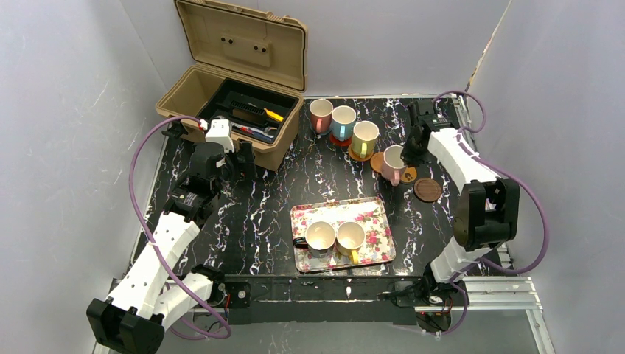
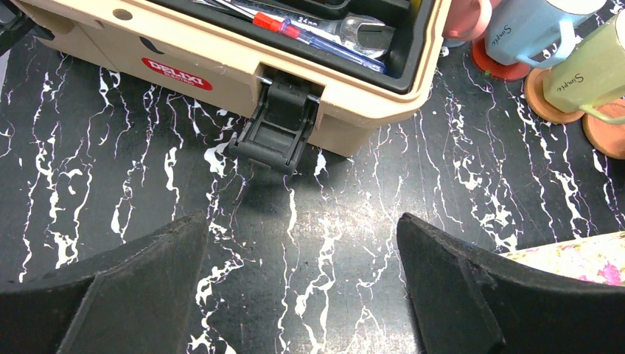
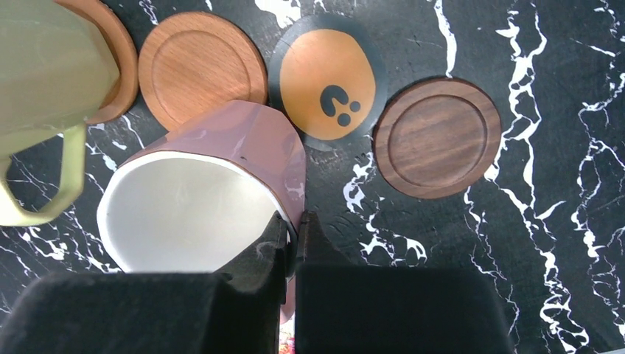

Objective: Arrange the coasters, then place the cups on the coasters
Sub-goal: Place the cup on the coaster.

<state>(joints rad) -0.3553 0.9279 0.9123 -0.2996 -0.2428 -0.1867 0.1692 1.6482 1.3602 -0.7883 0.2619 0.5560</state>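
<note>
The right end effector [image 3: 292, 230] is pinched narrow on the rim of a pink cup [image 3: 247, 144], one finger inside the wall and one outside. The cup is tilted, its mouth toward the wrist camera, at the right side of the desk [image 1: 324, 181]. Its base overlaps the lower edge of a light wood coaster [image 3: 199, 63]. Whether it touches the desk cannot be told.

Just right of that coaster lies an orange coaster [image 3: 328, 81] with a dark rim and black marks. A dark brown coaster [image 3: 437, 136] lies just beside it, farther right. Both are bare.

A green cup [image 3: 44, 74] stands on a brown coaster [image 3: 124, 55] to the left of the light wood one. Behind it, a blue cup [image 1: 343, 122] sits on a red coaster [image 2: 497, 65]. A second pink cup [image 1: 320, 114] stands at the end of the row, near the open toolbox [image 1: 184, 92].

Two more cups [image 1: 320, 236] [image 1: 351, 237] stand side by side, touching, on the floral tray [image 1: 376, 214] at the near middle of the desk.

The left end effector [image 2: 301, 221] is spread wide and holds nothing. It hangs over bare desk in front of the toolbox latch [image 2: 276, 133].
</note>
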